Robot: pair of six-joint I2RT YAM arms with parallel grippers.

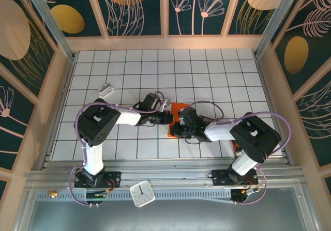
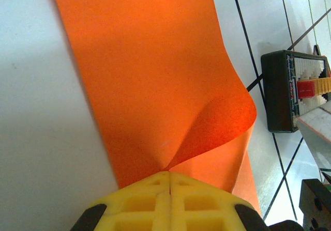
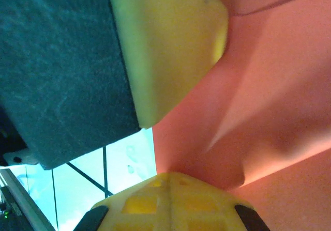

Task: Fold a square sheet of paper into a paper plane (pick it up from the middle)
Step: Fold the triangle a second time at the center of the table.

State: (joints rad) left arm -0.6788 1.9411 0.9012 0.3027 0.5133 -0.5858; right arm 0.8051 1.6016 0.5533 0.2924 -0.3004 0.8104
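Note:
The square sheet of paper (image 1: 182, 108) is bright orange and lies partly folded over on the white grid table (image 1: 207, 71), between my two grippers. In the left wrist view the sheet (image 2: 150, 71) runs away from me as a long band, with one flap curling up on the right. My left gripper (image 2: 169, 175) is shut, its yellow fingertips pinching the sheet where the flap starts. My right gripper (image 3: 170, 176) is also shut on the sheet's edge (image 3: 258, 86), close under the left gripper's finger (image 3: 170, 50). From above, the left gripper (image 1: 169, 118) and right gripper (image 1: 175, 131) nearly touch. The paper plane is not yet finished.
A small black tray (image 2: 283, 91) with red-orange bits stands to the right of the sheet. A silvery-white block (image 1: 105, 90) lies at the left of the table. A white clock (image 1: 141, 194) sits on the front rail. Wooden walls fence the table.

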